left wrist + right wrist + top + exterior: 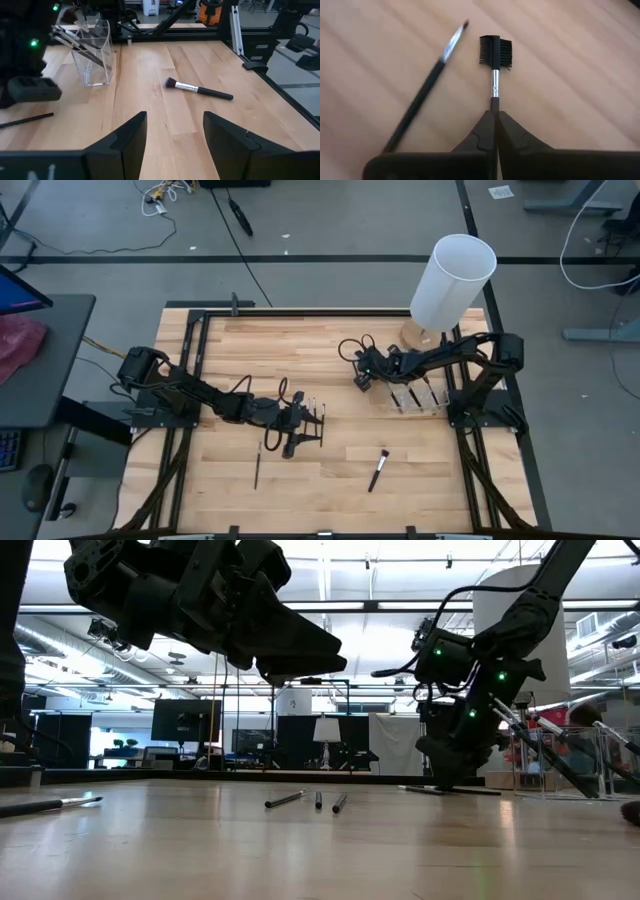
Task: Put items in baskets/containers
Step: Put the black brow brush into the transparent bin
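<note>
A comb-headed brush (494,65) is pinched by its handle end between the closed fingers of the right gripper (495,131), so that the silver ferrule and toothed head project forward, free of the fingers; held this way, it is judged ready to be carried tip-first or handle-first to the clear holder (418,396), which stands just beside the right arm, below the tall white cylinder (452,280). In the left wrist view the holder (92,52) is seen to contain several brushes already, leaning against its walls. A thin liner brush (424,89) lies loose on the wooden table (330,470) next to the gripped one, probably left for a later pick. The left gripper (174,137) is held over the middle of the table with its fingers spread and nothing between them, aimed toward a fluffy brush (197,89) lying flat ahead of it, which suggests an approach. Another thin brush (257,466) rests apart near the front left.
</note>
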